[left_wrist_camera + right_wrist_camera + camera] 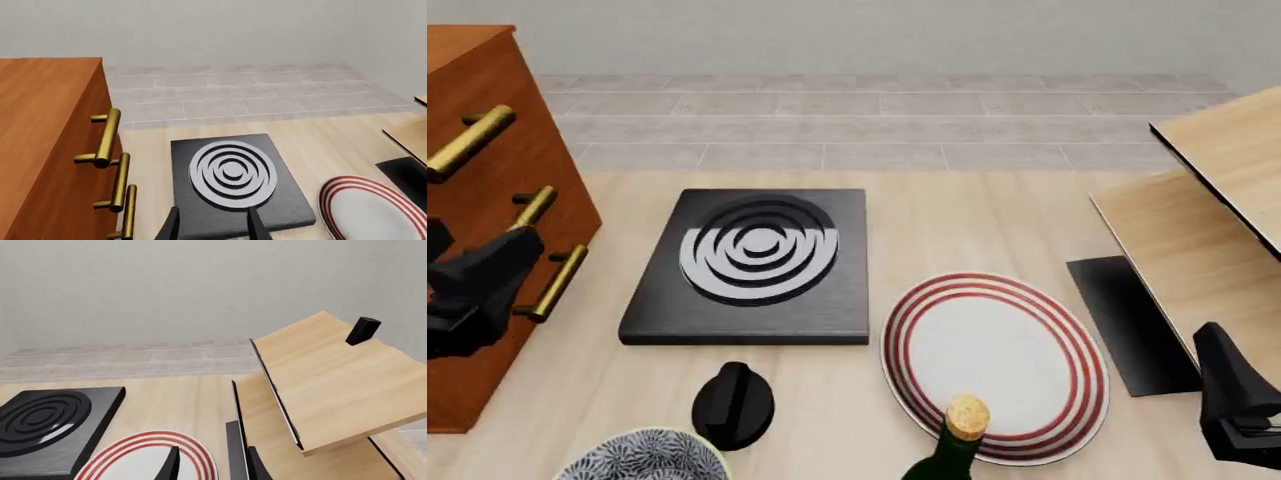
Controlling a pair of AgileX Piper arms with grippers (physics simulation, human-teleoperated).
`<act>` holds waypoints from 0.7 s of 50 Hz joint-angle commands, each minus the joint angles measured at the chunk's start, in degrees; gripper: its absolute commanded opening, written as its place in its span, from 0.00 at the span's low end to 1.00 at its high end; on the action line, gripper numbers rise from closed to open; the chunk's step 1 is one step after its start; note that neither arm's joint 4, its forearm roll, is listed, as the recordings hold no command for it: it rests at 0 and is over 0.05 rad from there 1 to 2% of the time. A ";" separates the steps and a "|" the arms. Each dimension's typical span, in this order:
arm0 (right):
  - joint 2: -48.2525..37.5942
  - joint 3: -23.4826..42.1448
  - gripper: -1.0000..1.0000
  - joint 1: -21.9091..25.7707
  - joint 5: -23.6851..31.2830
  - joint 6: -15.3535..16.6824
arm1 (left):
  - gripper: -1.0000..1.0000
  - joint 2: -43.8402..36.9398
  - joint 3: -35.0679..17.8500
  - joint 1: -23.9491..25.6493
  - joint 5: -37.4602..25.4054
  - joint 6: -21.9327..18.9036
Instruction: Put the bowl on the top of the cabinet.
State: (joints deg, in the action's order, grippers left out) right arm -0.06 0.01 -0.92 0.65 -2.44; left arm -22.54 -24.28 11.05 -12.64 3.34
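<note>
Down at the near edge of the front view, the bowl [645, 457] sits on the table [988, 215], only its patterned rim showing, just left of a black knob-shaped object [733, 403]. The cabinet [487, 180] stands at the table's left side, well apart from the bowl, its brass handles [471, 142] facing right. The left hand [212, 225] hovers beside the cabinet front, aimed forward over a black slab with grey rings [757, 262]; its two fingertips stand apart with nothing between them. The right hand [212, 465] hangs low at the right, pointing toward the pale wood shelf unit [1214, 210]; its fingertips are also apart and empty, though only the tips show, so how wide is hard to judge. Between the arms lies a white plate with red rings [997, 365], and a corked green bottle [950, 450] rises in front of the plate's near edge.
</note>
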 commanded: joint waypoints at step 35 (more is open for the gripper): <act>-0.17 -0.01 1.00 0.23 0.34 0.24 | 1.00 2.18 3.21 0.21 -20.37 -4.30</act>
State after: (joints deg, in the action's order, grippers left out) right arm -0.18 0.00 -0.80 0.90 -2.32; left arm -22.70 -22.70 10.02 -28.29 -0.43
